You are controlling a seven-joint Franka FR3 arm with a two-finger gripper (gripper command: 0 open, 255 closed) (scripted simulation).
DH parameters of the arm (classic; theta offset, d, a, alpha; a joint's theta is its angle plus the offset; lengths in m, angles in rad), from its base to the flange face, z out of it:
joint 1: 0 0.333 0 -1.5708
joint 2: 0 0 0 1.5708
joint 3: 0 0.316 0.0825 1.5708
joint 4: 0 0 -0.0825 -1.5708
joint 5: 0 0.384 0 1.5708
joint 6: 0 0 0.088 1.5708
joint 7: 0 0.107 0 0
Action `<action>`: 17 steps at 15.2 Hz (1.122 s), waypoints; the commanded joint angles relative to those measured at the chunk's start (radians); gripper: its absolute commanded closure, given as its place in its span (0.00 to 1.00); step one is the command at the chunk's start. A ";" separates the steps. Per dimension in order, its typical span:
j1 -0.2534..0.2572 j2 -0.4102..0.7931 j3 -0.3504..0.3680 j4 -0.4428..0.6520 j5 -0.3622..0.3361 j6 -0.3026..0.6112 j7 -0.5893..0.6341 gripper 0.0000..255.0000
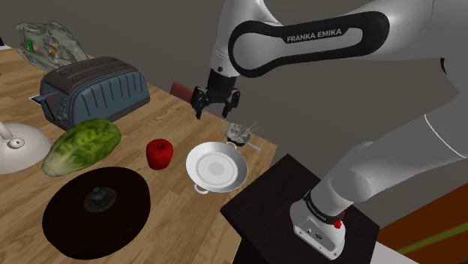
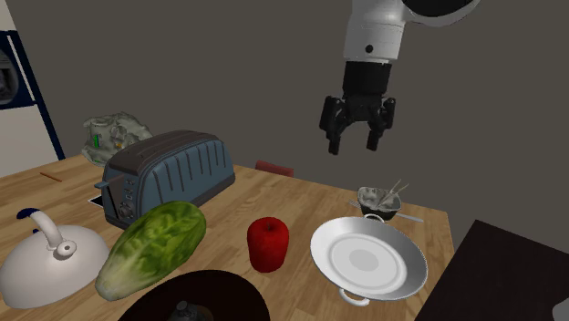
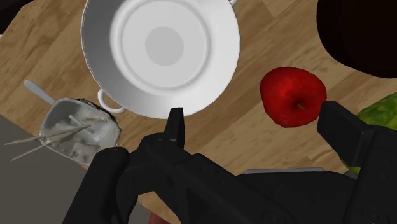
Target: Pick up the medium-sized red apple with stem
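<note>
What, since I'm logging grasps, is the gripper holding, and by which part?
Nothing. The gripper hangs open in the air above the table, clear of the red apple.

Arm (image 1: 420,142) was glossy white w/ rounded links & dark bands at joints. Black band (image 1: 262,46) just up-arm from tool (image 1: 214,114) carried white "FRANKA EMIKA" lettering (image 1: 313,34). Tool was all black, blocky, w/ two angular fingers (image 3: 340,130). Farthest from tool, white base (image 1: 319,216) had small red spot (image 1: 340,223).
</note>
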 commanded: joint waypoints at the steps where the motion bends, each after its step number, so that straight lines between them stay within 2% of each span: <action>1: -0.008 0.085 0.042 0.032 -0.028 0.050 0.088 0.00; 5: -0.018 0.264 0.093 0.121 -0.125 0.120 0.259 0.00; 8: -0.003 0.405 0.103 0.203 -0.217 0.154 0.390 0.00; 13: 0.069 0.631 0.063 0.369 -0.351 0.175 0.579 0.00; 16: 0.120 0.750 0.026 0.479 -0.402 0.171 0.660 0.00; 17: 0.123 0.758 0.022 0.476 -0.405 0.181 0.662 0.00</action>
